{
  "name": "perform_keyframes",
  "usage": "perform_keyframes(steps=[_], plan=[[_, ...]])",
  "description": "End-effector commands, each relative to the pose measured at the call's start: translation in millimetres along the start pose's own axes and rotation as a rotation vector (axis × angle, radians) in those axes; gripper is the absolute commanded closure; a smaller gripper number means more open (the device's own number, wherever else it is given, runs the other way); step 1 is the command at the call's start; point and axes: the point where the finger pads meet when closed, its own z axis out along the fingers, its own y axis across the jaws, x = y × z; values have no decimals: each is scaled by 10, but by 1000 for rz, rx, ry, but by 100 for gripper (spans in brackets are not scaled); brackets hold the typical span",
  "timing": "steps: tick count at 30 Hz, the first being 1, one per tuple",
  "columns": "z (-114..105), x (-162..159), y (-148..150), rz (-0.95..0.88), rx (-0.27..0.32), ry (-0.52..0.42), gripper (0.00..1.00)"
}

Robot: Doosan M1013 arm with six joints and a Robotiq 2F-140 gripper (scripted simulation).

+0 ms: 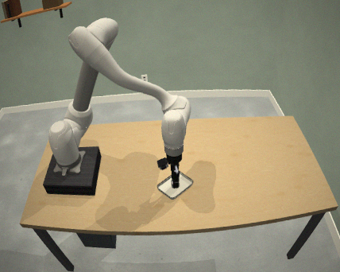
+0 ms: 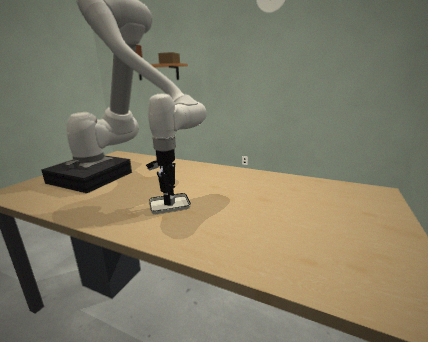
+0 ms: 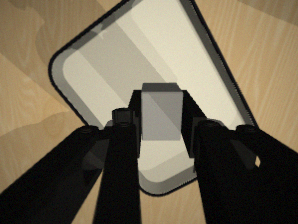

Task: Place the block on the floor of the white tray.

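Note:
The white tray [image 1: 175, 189] with a dark rim lies on the wooden table near its middle; it also shows in the exterior view [image 2: 170, 203] and fills the wrist view [image 3: 150, 90]. My gripper [image 3: 159, 104] points straight down into the tray and is shut on the grey block [image 3: 161, 111], held between the two black fingers over the tray floor. In the top and exterior views the gripper [image 1: 175, 182] reaches down inside the tray rim [image 2: 167, 198]. Whether the block touches the floor, I cannot tell.
The arm's black base block [image 1: 73, 171] stands at the table's left end. A wall shelf [image 2: 169, 62] with a brown box hangs behind. The table's front edge [image 1: 179, 231] runs below the tray.

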Motion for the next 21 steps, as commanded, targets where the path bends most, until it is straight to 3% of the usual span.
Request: perform_keyframes(steps=[1,21], plan=[[-4,-6,-1,0,0,-1,90],[15,-6,-1,0,0,-1,90]])
